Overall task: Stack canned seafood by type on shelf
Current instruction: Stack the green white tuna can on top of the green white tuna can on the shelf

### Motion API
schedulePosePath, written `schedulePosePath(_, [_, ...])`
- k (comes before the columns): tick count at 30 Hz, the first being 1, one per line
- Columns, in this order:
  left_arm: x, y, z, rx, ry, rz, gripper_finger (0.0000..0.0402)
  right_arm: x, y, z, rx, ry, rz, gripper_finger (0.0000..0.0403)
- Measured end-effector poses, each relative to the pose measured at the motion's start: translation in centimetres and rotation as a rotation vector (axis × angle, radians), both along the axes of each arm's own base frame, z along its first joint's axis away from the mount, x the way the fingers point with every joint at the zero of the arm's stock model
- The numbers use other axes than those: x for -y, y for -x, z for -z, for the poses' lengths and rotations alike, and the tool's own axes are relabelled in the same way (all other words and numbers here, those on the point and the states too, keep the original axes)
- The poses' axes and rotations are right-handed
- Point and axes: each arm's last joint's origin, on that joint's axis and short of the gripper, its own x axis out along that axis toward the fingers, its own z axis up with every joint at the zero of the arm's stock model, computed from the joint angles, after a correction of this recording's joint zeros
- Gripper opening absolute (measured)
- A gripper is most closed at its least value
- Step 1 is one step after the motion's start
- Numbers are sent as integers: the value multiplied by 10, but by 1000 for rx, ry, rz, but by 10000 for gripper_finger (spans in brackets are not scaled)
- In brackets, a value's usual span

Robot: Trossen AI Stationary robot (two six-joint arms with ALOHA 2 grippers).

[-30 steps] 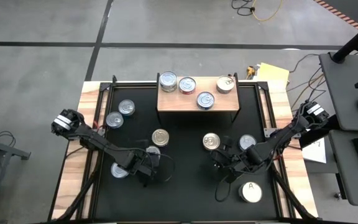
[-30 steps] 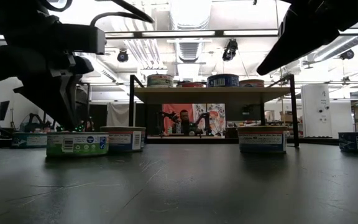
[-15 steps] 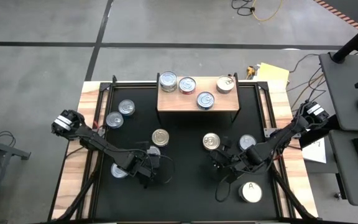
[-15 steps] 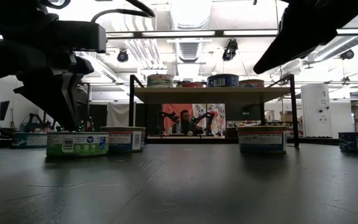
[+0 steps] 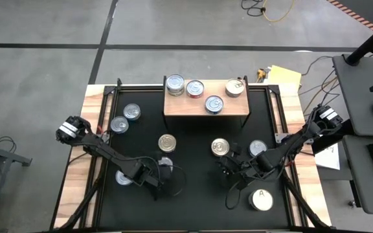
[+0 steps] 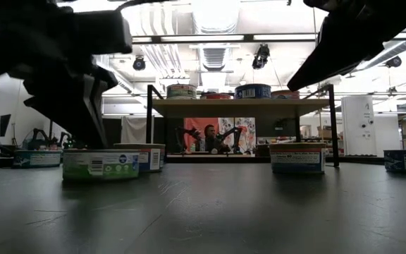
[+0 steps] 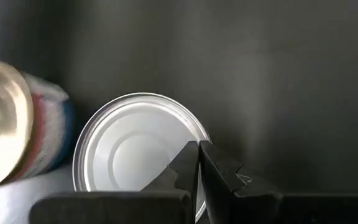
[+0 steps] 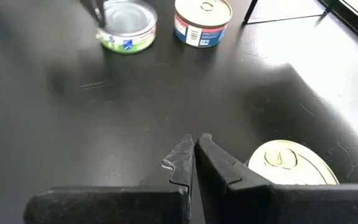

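Since a second ago the left gripper (image 5: 162,176) has slid slightly toward the table's middle, nudging the green-labelled can (image 6: 101,164) with it; its fingers are pressed together against that can's plain lid. Right gripper (image 5: 227,169), fingers also together, holds nothing beside a gold-topped can (image 5: 220,147). Four cans sit on the shelf (image 5: 180,103)

We see matt black tabletop (image 5: 193,139) with fine scratches, pale smooth wood shelf (image 5: 180,103), and shiny metal tins (image 7: 135,149) wrapped in glossy paper labels.
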Motion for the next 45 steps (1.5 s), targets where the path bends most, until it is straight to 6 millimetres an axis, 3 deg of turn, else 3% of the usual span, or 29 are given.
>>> schedulePosePath(13, [11, -20, 7, 134, 14, 42, 0, -3, -3, -3, 46, -71, 2, 9])
schedulePosePath(18, [9, -15, -10, 161, -33, 28, 0, -5, -6, -5, 68, -147, -10, 9])
schedulePosePath(26, [14, 8, -24, 120, -83, 25, 0, -4, -15, -12, 156, -238, -22, 9])
schedulePosePath(33, [18, 18, -18, 86, -90, 20, 0, 7, -24, -15, 182, -280, -6, 9])
schedulePosePath(45, [8, 33, 6, 40, -106, -54, 0, 15, -29, -17, 224, -330, 46, 9])
